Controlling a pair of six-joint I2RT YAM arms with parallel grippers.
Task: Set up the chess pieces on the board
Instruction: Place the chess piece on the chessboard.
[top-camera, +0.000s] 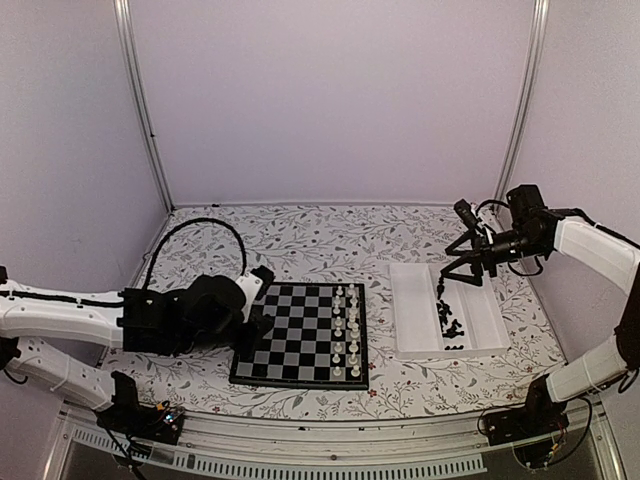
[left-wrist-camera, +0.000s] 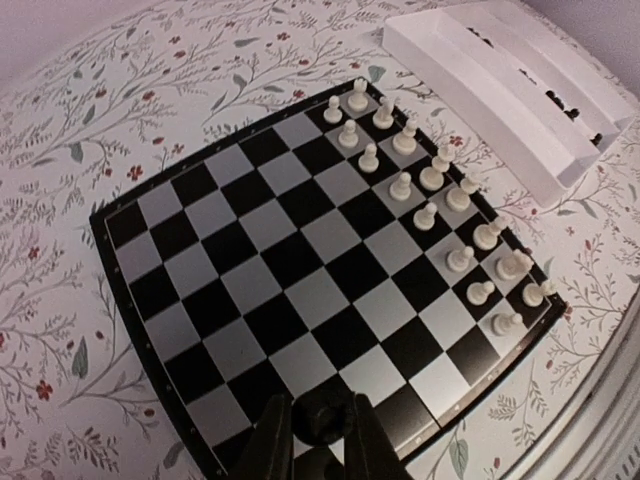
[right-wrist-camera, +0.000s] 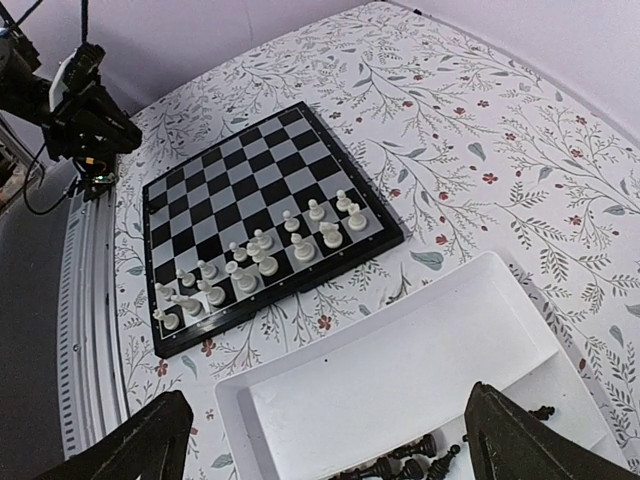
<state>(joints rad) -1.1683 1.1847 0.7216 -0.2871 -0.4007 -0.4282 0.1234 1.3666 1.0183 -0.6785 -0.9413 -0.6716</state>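
Chess pieces (top-camera: 450, 312), the black ones: loose in the middle compartment of white tray (top-camera: 412, 320), scattered along its length, several lying on their sides. Also seen at the bottom edge of the right wrist view (right-wrist-camera: 410, 462), directly under the camera. None visible on any board square in the top view.

Board (top-camera: 290, 340): flat on floral table (top-camera: 330, 235), just left of the tray, not touching it. White pieces (top-camera: 346, 330): upright, two rows filling the board's right side, nearest the tray; same two rows clear in the left wrist view (left-wrist-camera: 430, 180) and the right wrist view (right-wrist-camera: 260, 260).

Left gripper (top-camera: 255, 325): raised at the board's left edge, toward the near corner. In the wrist view (left-wrist-camera: 318, 405), fingers nearly together, pinching a small dark rounded lump, apparently one black piece (left-wrist-camera: 322, 418), above the board's (left-wrist-camera: 260, 260) near border. Contact with the board: none.

Right gripper (top-camera: 465, 278): raised over the far end of the tray's middle compartment. In its wrist view (right-wrist-camera: 328, 400), fingers spread wide, nothing between them, bare tray floor (right-wrist-camera: 400, 370) and the black pieces below.
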